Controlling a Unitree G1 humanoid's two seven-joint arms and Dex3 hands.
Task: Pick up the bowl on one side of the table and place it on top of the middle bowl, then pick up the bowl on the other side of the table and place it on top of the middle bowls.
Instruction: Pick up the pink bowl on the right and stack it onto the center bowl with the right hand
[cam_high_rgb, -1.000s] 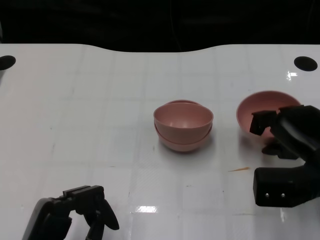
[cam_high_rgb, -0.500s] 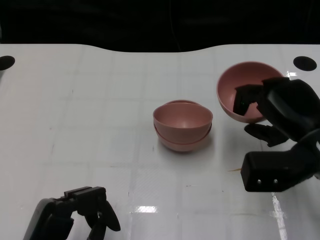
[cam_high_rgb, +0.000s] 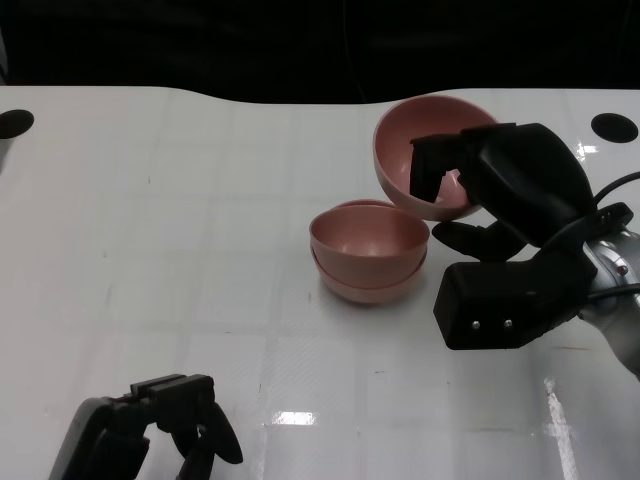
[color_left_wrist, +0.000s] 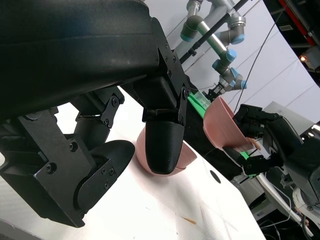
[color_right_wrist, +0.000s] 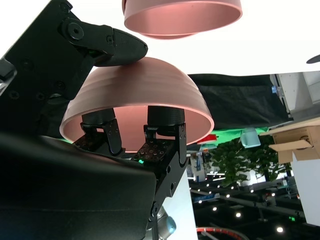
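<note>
Two pink bowls sit stacked (cam_high_rgb: 368, 252) at the table's middle; the stack (color_right_wrist: 182, 17) also shows in the right wrist view. My right hand (cam_high_rgb: 510, 185) grips a third pink bowl (cam_high_rgb: 425, 150) by its rim and holds it in the air, tilted toward me, just right of and behind the stack. The right wrist view shows fingers (color_right_wrist: 162, 132) inside the held bowl (color_right_wrist: 135, 102) and one outside. The left wrist view sees that bowl (color_left_wrist: 222, 125) from afar. My left hand (cam_high_rgb: 185, 425) rests low at the near left, holding nothing, fingers curled.
The white table (cam_high_rgb: 180, 220) has a curved far edge with black beyond it. Dark round holes sit at its far left corner (cam_high_rgb: 15, 123) and far right corner (cam_high_rgb: 611, 126). A robot arm (color_left_wrist: 220, 35) stands past the table.
My right hand has lifted the right bowl off the table and carried it left and farther away, up beside the middle stack. The left hand has stayed in place.
</note>
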